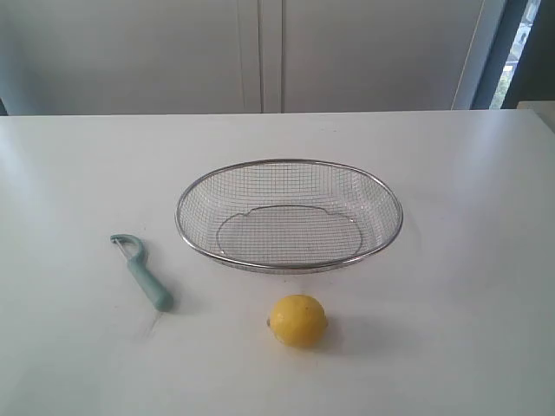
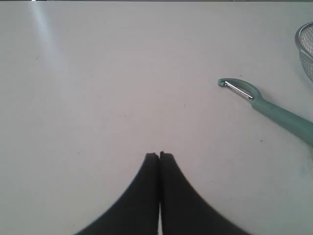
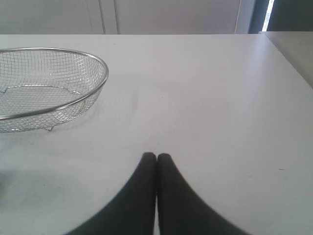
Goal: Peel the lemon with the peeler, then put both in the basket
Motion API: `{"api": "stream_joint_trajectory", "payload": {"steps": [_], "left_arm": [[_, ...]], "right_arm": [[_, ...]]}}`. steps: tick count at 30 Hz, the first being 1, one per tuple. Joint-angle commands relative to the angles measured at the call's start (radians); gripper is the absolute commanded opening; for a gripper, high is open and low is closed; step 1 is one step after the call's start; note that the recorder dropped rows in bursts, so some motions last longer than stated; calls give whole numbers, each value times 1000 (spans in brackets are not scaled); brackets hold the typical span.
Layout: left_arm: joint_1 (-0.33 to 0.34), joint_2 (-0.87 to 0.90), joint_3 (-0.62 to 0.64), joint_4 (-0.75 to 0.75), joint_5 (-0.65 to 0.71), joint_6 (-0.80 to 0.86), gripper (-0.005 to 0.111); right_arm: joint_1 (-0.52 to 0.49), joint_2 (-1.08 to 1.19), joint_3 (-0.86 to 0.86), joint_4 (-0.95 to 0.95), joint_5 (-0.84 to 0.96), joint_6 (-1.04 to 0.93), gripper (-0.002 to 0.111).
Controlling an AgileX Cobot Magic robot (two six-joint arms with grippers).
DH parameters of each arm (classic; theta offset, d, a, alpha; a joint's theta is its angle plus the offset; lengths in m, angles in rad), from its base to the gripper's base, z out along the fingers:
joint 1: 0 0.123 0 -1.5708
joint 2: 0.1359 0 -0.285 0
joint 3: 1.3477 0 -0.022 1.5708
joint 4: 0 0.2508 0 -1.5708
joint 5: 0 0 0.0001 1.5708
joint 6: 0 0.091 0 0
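The yellow lemon sits on the white table in front of the wire mesh basket, which holds nothing. The teal-handled peeler lies on the table to the basket's left, blade head pointing away from the front edge. In the left wrist view the peeler lies off to one side of my left gripper, which is shut with nothing in it. My right gripper is also shut and holds nothing, with the basket some way beyond it. Neither gripper shows in the exterior view.
The white table runs to a back edge below pale cabinet doors. A window strip is at the back right. The table's right edge shows in the right wrist view.
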Motion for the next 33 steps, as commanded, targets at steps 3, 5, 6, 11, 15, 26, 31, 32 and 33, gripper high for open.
{"api": "stream_joint_trajectory", "payload": {"steps": [3,5,6,11,15,26,31,32,33], "left_arm": [[1,-5,2,-1,0,-8,0],[1,-5,2,-1,0,-8,0],[1,-5,2,-1,0,-8,0],[1,-5,2,-1,0,-8,0],[1,-5,2,-1,0,-8,0],[1,-5,2,-1,0,-8,0],[1,-5,2,-1,0,-8,0],[1,-5,2,-1,0,-8,0],[1,-5,2,-1,0,-8,0]], "right_arm": [[2,-6,4,-1,-15,-11,1],[2,-6,4,-1,-15,-11,1],[2,-6,4,-1,-15,-11,1],[2,-6,4,-1,-117,-11,1],[2,-6,4,2,-330,-11,1],[2,-6,4,4,-450,-8,1],[2,-6,4,7,-638,-2,1],[2,-6,4,20,-694,8,1],[2,-6,4,31,-754,34,1]]}}
